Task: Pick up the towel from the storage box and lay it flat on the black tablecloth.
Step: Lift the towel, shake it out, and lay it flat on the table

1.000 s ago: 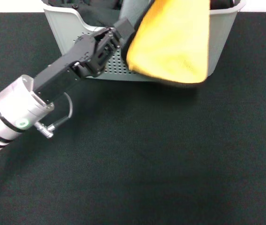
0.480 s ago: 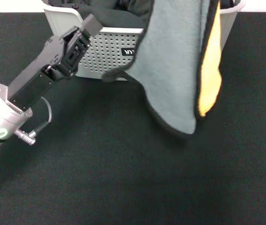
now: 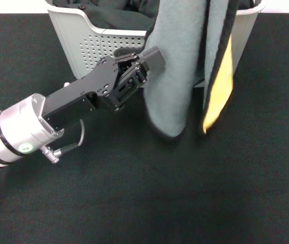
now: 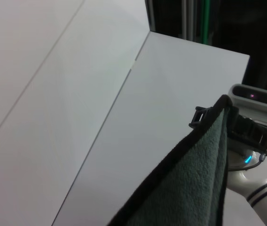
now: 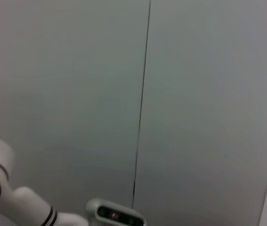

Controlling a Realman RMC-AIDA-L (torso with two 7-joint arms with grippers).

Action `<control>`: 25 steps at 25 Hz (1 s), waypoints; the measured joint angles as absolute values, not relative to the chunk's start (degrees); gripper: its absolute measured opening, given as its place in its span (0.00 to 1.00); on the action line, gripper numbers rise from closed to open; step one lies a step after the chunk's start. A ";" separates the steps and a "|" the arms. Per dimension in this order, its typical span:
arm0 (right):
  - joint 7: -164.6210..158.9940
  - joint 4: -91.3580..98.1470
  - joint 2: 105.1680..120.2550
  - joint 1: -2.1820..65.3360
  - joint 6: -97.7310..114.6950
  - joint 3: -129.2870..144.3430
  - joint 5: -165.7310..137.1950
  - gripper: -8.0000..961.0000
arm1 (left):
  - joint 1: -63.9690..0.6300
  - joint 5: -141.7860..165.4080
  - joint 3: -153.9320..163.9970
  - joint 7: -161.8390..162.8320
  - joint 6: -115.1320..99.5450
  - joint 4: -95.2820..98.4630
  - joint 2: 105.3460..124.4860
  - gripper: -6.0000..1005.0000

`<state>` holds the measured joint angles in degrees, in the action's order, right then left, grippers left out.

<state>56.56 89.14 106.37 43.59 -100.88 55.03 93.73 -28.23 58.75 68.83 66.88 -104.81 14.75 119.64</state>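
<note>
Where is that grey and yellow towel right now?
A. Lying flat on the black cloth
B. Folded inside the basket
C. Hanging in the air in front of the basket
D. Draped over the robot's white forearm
C: the towel hangs upright before the storage box, its lower edge just above the black tablecloth, with the left pincer at its side edge.

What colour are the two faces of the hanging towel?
The towel is grey on one face, yellow-orange on the other; the head view shows it best.
</note>
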 joint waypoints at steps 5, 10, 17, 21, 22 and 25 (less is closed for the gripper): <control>55.93 90.52 105.60 43.88 -102.04 56.37 92.37 0.01 | -28.29 58.96 68.49 66.70 -104.59 17.30 119.16 0.08; 55.90 91.40 105.20 43.96 -102.06 57.68 91.09 0.01 | -27.91 59.12 68.76 67.15 -105.58 20.55 118.16 0.16; 56.26 91.85 105.61 44.14 -102.10 59.89 88.49 0.01 | -28.47 63.28 68.96 68.02 -112.16 25.49 117.71 0.34; 56.78 92.06 105.68 44.43 -102.25 61.71 88.28 0.01 | -29.41 63.29 68.55 69.05 -112.43 26.76 118.15 0.37; 56.84 92.21 105.72 44.57 -102.34 62.15 88.23 0.01 | -29.91 63.17 68.49 69.03 -112.32 26.71 118.22 0.37; 56.85 93.79 105.80 44.83 -102.45 63.91 88.02 0.01 | -30.81 62.97 67.98 68.77 -112.04 26.56 118.37 0.37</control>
<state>56.85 93.79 105.80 44.83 -102.45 63.91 88.02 -30.81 62.97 67.97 68.77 -112.04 26.56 118.37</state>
